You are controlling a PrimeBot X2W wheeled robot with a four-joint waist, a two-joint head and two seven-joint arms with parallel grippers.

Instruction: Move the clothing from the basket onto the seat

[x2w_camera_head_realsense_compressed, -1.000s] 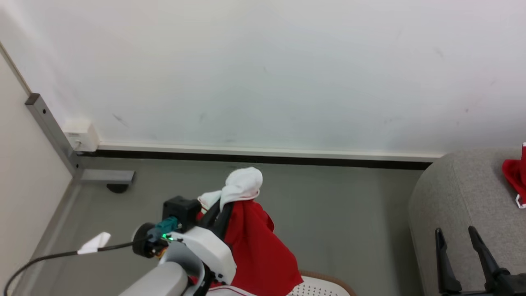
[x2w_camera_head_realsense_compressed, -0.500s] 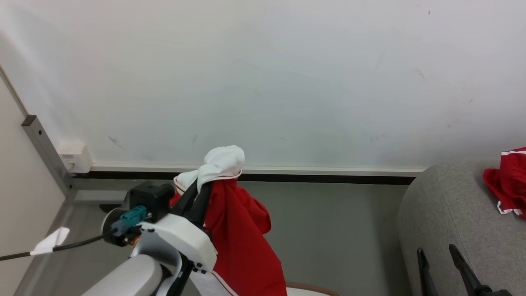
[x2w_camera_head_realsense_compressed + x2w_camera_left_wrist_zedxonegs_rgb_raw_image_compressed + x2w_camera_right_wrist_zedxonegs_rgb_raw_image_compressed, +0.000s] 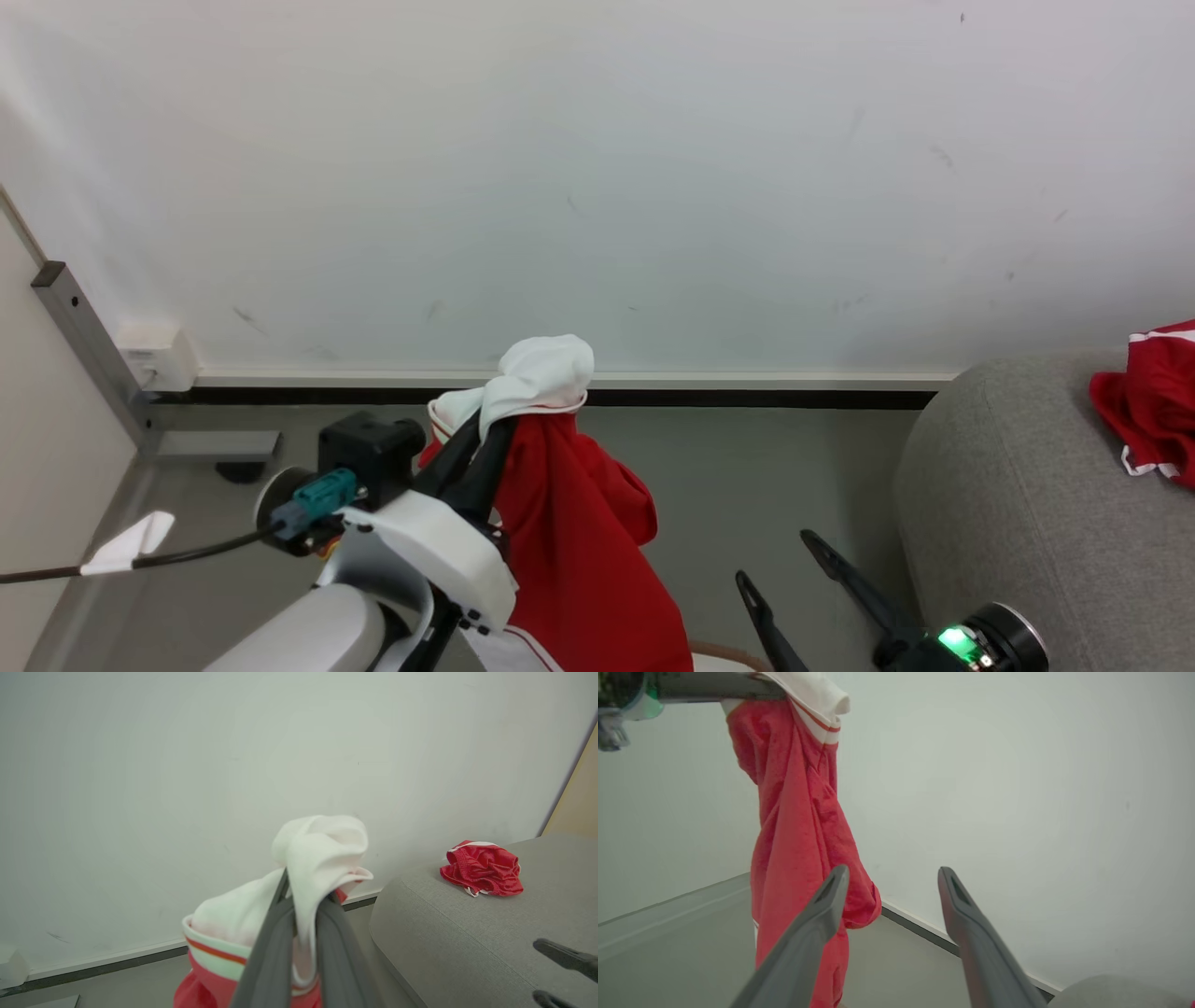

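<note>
My left gripper [image 3: 493, 427] is shut on a red and white piece of clothing [image 3: 579, 541], which hangs down from its fingers above the floor. In the left wrist view its fingers [image 3: 280, 933] pinch the clothing's white fabric [image 3: 322, 844]. Just a sliver of the basket's brown rim [image 3: 719, 651] peeks out at the bottom edge. A second red garment [image 3: 1144, 401] lies crumpled on the grey seat [image 3: 1008, 485] at the right. My right gripper [image 3: 775, 558] stands open and holds nothing, left of the seat's corner. From its own wrist, the right gripper [image 3: 893, 872] points past the hanging clothing [image 3: 798, 826].
A white wall with a dark baseboard [image 3: 747, 399] runs behind the grey floor [image 3: 747, 476]. A grey post [image 3: 84, 345] and a white wall box [image 3: 154, 355] stand at the left. A black cable with a white tag [image 3: 131, 546] trails off my left wrist.
The head camera has tilted up and shifted. My right gripper has swung left, off the seat and toward the hanging clothing. The left gripper keeps its hold on the raised garment.
</note>
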